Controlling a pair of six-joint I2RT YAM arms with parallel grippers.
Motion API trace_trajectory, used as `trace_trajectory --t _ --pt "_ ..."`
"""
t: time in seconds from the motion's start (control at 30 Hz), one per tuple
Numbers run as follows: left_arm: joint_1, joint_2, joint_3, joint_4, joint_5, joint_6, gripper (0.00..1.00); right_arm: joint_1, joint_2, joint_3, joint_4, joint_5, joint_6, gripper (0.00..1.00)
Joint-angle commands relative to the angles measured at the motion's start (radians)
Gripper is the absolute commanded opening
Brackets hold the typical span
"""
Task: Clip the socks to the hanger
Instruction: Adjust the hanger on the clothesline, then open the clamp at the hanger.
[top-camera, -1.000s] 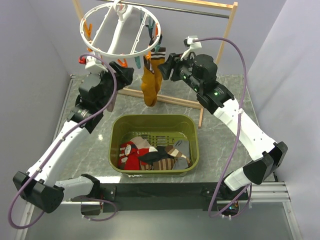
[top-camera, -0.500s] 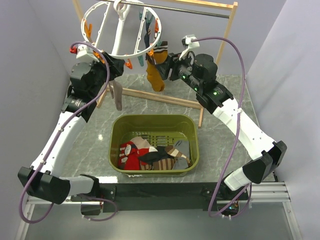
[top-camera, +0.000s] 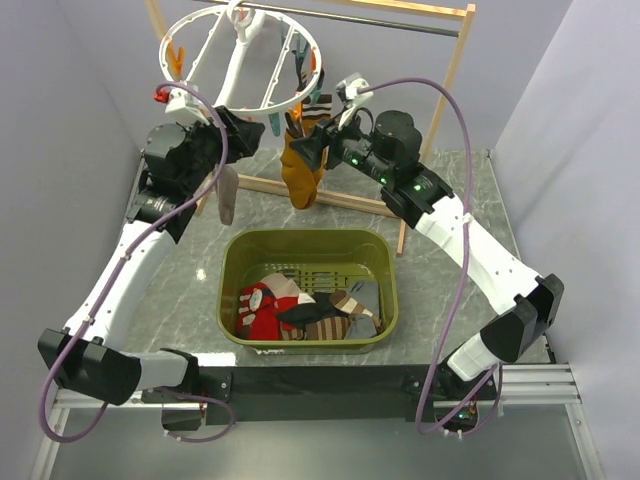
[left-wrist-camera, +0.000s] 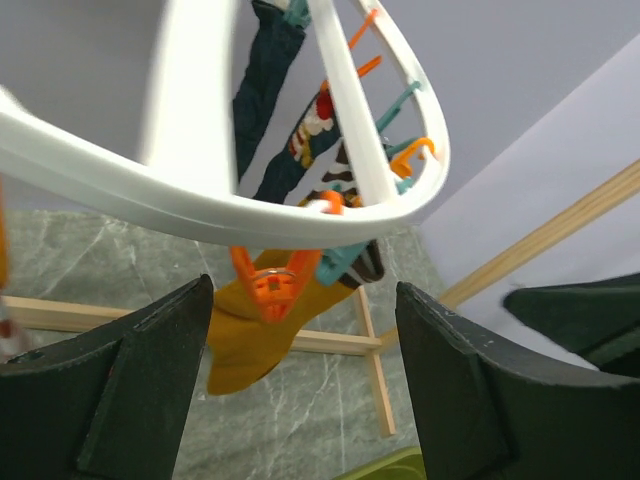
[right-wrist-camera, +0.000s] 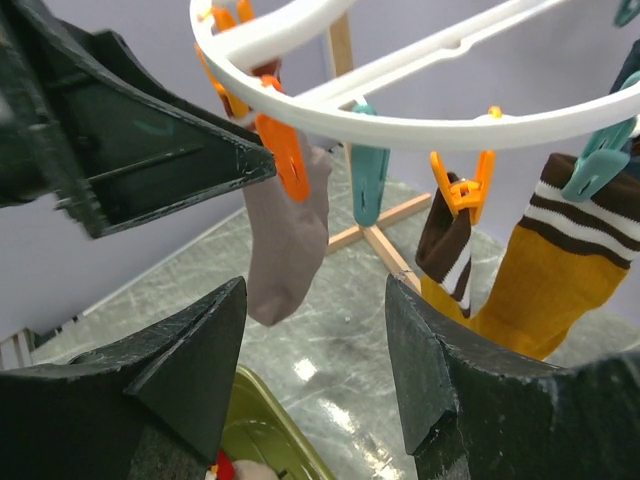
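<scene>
Both sets of jaws spread wide, nothing held: L gripper (left-wrist-camera: 305, 290) and R gripper (right-wrist-camera: 315, 285) up under hanger (top-camera: 238, 72), above far edge of table (top-camera: 430, 300). Grey sock (right-wrist-camera: 290, 240) pinched in orange clip (right-wrist-camera: 285, 150), long axis straight down, just beside L jaws; bare teal clip (right-wrist-camera: 368, 180) next along rim, dead ahead of R jaws. Other socks (top-camera: 300, 310) heaped in basket (top-camera: 232, 262) by near edge, below both grippers, approx. midway btwn arms; prob. next pick, R better lined up w/ free clip.

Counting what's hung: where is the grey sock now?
In the top view, the grey sock hangs from an orange clip on the hanger's near-left rim. It is left of the mustard sock, above the table behind the basket.
</scene>
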Motion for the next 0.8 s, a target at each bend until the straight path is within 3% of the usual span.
trace_trajectory --t 0.0,0.37,0.77 --pt "-0.047 -0.001 0.027 0.049 -0.082 0.005 0.8 0.008 0.014 0.035 0.012 0.014 -0.031 0.64" --pt "-0.121 0.028 0.046 0.072 -0.304 0.017 0.72 0.011 -0.004 0.009 -0.006 0.051 -0.037 0.64" --pt "-0.122 0.091 0.089 0.062 -0.303 0.041 0.67 0.014 -0.001 0.017 -0.005 0.074 -0.065 0.64"
